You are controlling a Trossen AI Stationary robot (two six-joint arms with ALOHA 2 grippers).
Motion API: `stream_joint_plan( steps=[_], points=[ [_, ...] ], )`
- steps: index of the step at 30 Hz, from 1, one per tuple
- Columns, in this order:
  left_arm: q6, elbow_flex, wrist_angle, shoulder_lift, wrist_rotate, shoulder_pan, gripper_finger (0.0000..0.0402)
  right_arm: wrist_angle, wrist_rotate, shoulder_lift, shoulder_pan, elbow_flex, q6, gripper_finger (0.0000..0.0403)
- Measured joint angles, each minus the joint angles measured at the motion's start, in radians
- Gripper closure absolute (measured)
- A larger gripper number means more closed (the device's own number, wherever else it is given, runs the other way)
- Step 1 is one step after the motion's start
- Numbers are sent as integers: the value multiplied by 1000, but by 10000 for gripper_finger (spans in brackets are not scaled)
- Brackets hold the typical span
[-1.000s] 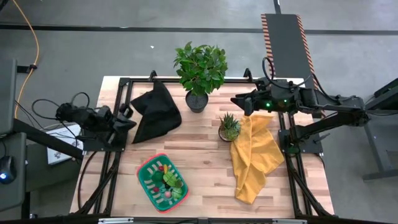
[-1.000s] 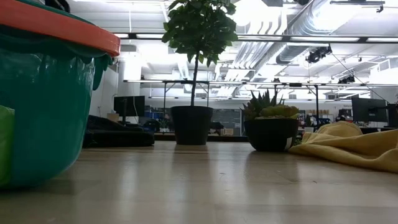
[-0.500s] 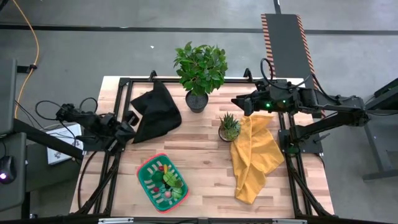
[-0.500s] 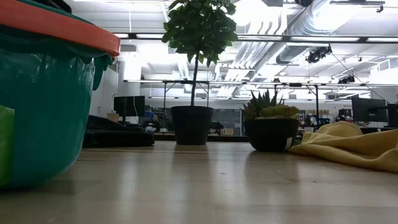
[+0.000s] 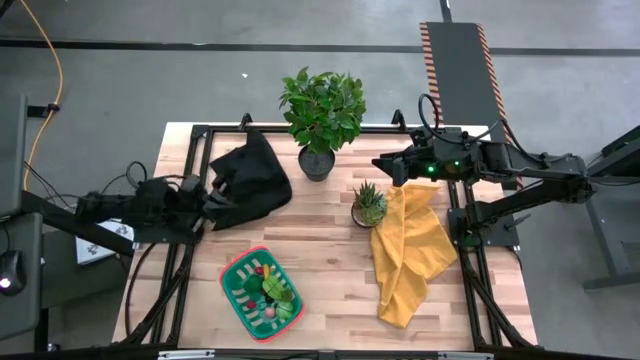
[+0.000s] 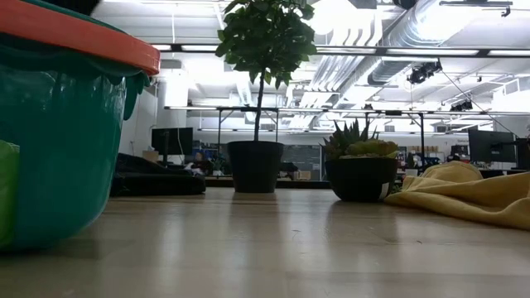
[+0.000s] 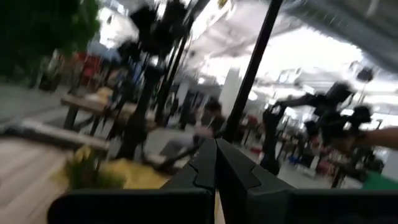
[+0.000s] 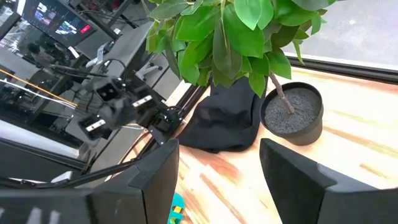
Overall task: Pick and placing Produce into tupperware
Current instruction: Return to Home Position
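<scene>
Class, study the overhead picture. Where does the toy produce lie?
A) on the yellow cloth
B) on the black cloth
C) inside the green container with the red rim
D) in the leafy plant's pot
C: in the high view the small produce sits inside the tupperware, and none shows on the yellow cloth or the black cloth.

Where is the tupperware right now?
In the high view the tupperware sits on the table, left of centre near the bottom edge, below the black cloth and left of the yellow cloth.
</scene>
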Motion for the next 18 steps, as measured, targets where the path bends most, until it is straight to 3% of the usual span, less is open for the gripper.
stream_joint_plan(
  steps=[10,18],
  points=[
    [27,0,-224,0,48,42,401,0,8,0,0,0,0,187],
    [54,0,-403,0,-45,42,401,-5,20,-1,0,0,11,187]
  ],
)
